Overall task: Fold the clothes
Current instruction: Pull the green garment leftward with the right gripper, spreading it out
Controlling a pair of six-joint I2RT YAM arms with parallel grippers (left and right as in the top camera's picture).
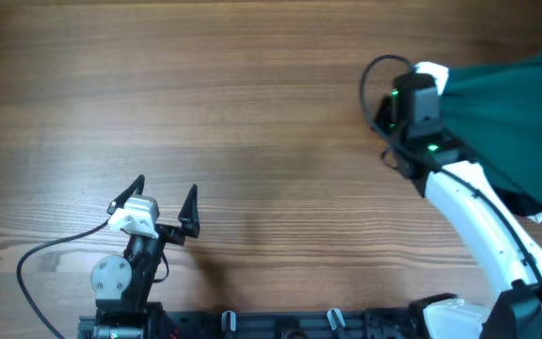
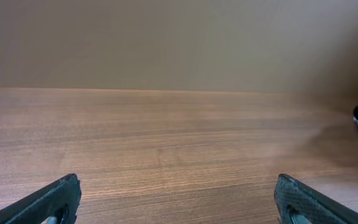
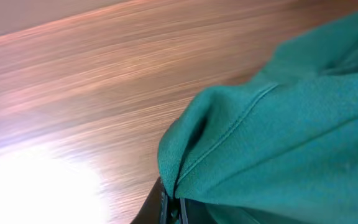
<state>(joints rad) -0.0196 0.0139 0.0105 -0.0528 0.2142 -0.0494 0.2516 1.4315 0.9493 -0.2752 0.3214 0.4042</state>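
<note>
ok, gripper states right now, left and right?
Left gripper: open, holding nothing.
Right gripper: closed, pinching a fold of the teal garment.

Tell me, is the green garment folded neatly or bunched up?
Bunched up, not folded: the right gripper pinches one edge, and the garment drapes in loose creases.
</note>
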